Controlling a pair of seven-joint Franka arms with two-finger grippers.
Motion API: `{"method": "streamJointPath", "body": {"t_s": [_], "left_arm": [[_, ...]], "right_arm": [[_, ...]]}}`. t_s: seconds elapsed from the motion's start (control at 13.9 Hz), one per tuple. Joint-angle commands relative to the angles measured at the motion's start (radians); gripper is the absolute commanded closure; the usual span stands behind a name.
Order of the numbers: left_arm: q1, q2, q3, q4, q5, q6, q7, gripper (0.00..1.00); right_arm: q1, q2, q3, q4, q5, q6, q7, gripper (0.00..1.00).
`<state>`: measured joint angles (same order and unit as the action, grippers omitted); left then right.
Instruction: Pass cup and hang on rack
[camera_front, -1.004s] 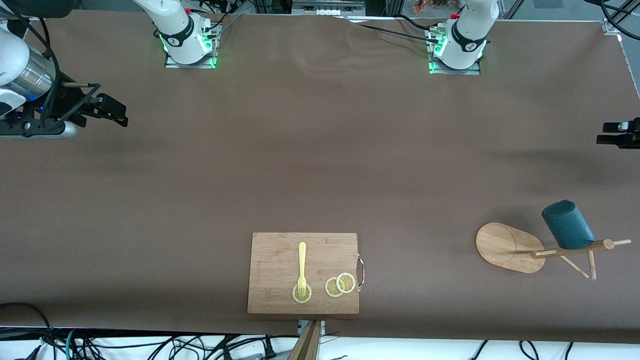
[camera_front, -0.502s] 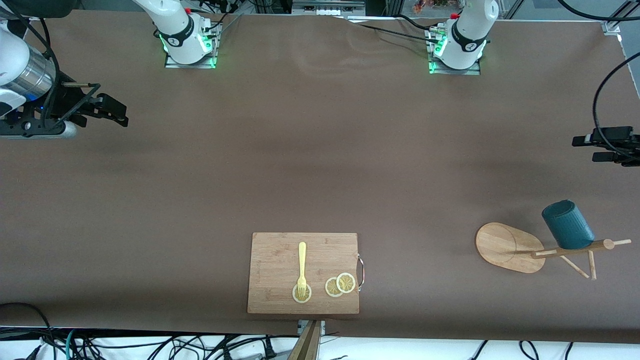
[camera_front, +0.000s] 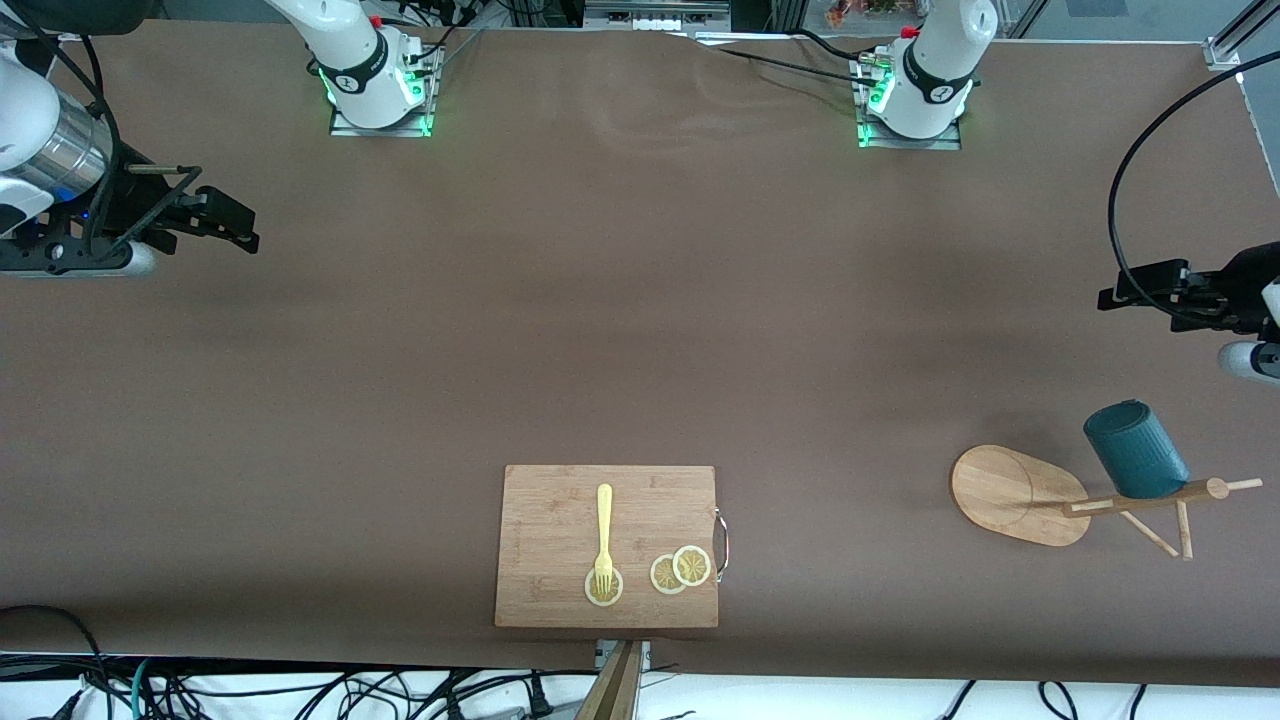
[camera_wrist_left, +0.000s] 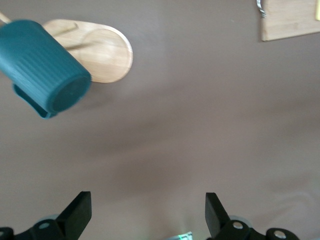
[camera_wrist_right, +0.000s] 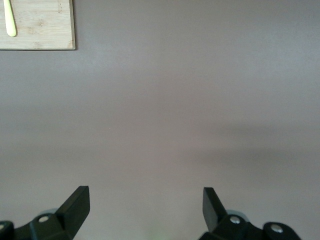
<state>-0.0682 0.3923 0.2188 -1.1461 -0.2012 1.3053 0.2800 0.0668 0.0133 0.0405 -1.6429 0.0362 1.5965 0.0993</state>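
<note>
The dark teal ribbed cup (camera_front: 1135, 450) hangs tilted on the wooden rack (camera_front: 1010, 495), near the top of its post (camera_front: 1215, 488), at the left arm's end of the table. My left gripper (camera_front: 1120, 297) is open and empty in the air over bare table, apart from the cup. The left wrist view shows the cup (camera_wrist_left: 42, 67), the rack's oval base (camera_wrist_left: 107, 55) and the open left gripper (camera_wrist_left: 148, 210). My right gripper (camera_front: 235, 225) is open and empty and waits over the right arm's end of the table. It also shows in the right wrist view (camera_wrist_right: 146, 205).
A wooden cutting board (camera_front: 560, 510) lies near the table's front edge, with a yellow fork (camera_front: 604, 535) and lemon slices (camera_front: 680, 568) on it. The board's corner shows in the left wrist view (camera_wrist_left: 292, 17) and the right wrist view (camera_wrist_right: 37, 25).
My left gripper has come in from the table's edge toward the middle and shows further in the front view. The cup, the rack and the right arm have not moved.
</note>
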Motion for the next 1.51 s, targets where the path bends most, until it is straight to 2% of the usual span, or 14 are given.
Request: {"method": "streamJointPath", "body": {"t_s": [0.0,0.29,0.5,0.86,1.08,1.43], "left_arm": [[-0.050,-0.039,0.005,-0.017,0.094,0.052,-0.030,0.00],[-0.067,-0.091,-0.056,-0.052,0.195,0.060,-0.123,0.00],[-0.056,-0.154,-0.067,-0.104,0.155,0.060,-0.229,0.00],[-0.074,-0.158,-0.070,-0.093,0.149,0.026,-0.252,0.00],[-0.059,-0.202,-0.101,-0.145,0.149,0.029,-0.260,0.00],[-0.062,-0.178,-0.101,-0.139,0.149,0.032,-0.262,0.00]], "right_arm": [[-0.012,-0.021,0.009,-0.025,0.017,0.011,-0.009,0.00],[-0.013,-0.021,0.009,-0.025,0.017,0.010,-0.009,0.00],[-0.012,-0.021,0.009,-0.025,0.017,0.011,-0.009,0.00],[-0.012,-0.021,0.009,-0.025,0.017,0.011,-0.009,0.00],[-0.013,-0.021,0.006,-0.026,0.017,0.010,-0.009,0.00],[-0.013,-0.019,0.006,-0.025,0.017,0.011,-0.009,0.00]]}}
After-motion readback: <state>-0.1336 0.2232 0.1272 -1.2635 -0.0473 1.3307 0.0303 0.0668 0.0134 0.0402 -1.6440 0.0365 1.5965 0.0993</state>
